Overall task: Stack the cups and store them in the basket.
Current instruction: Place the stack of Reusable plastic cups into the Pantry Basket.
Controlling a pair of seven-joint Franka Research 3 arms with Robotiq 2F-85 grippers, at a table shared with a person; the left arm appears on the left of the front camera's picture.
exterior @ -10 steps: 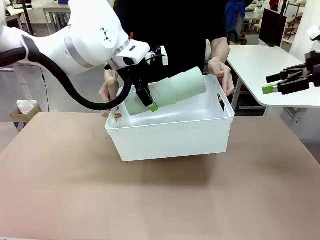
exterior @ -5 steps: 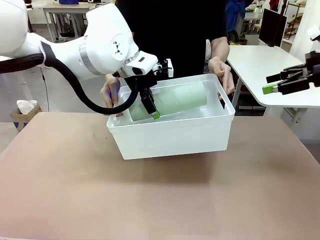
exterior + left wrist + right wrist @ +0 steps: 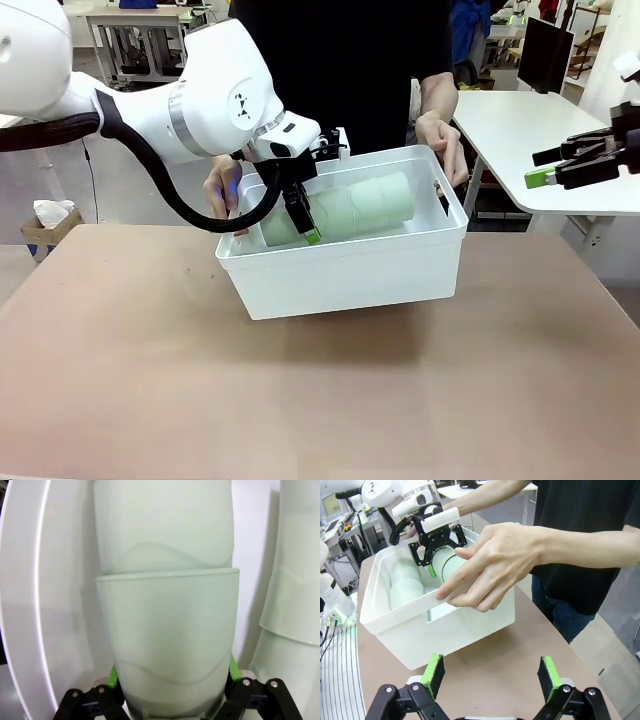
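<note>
Inside basket [image 3: 340,270], cups [image 3: 350,210] between left tool [image 3: 303,222] pads.

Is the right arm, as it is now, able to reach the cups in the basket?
Probably not easily: the right gripper hangs open off to the side, while the left gripper is letting go of the cups and a person's hand grips the basket rim.

Cups [image 3: 350,208] pale mint green, plain, no print. Basket [image 3: 350,270] white all over. My left claw [image 3: 300,215] black with green pads; right claw [image 3: 490,675] the same. My arms white. Table [image 3: 300,400] matte brown. Person's shirt [image 3: 340,60] black.
</note>
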